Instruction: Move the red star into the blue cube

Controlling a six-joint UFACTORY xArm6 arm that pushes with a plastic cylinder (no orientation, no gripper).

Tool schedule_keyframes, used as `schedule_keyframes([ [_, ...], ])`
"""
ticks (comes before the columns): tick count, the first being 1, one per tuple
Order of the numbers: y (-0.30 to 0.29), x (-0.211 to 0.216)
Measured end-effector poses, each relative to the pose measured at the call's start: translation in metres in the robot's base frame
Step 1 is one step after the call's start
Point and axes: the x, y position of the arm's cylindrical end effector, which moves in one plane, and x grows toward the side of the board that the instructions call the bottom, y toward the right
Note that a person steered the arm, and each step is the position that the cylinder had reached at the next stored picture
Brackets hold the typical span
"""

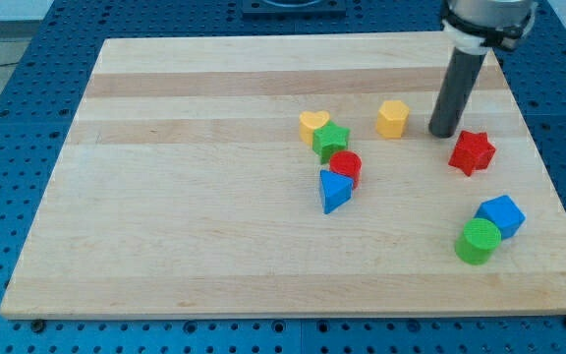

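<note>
The red star point(472, 151) lies on the wooden board point(185, 197) at the view's right. The blue cube point(501, 215) sits below it and slightly to the right, touching a green cylinder point(478, 241). My tip point(444, 132) rests on the board just up and left of the red star, a small gap away from it. The rod rises from there toward the view's top right.
A yellow hexagon block point(392, 118) lies left of my tip. Further left is a cluster: a yellow heart point(313, 124), a green star point(330, 141), a red cylinder point(345, 166) and a blue triangle point(334, 190). The board's right edge is close to the blue cube.
</note>
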Motion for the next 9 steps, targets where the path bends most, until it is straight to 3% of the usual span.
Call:
schedule_keyframes([
  [4, 0.012, 0.067],
  [7, 0.012, 0.083],
  [8, 0.012, 0.070],
  [9, 0.012, 0.030],
])
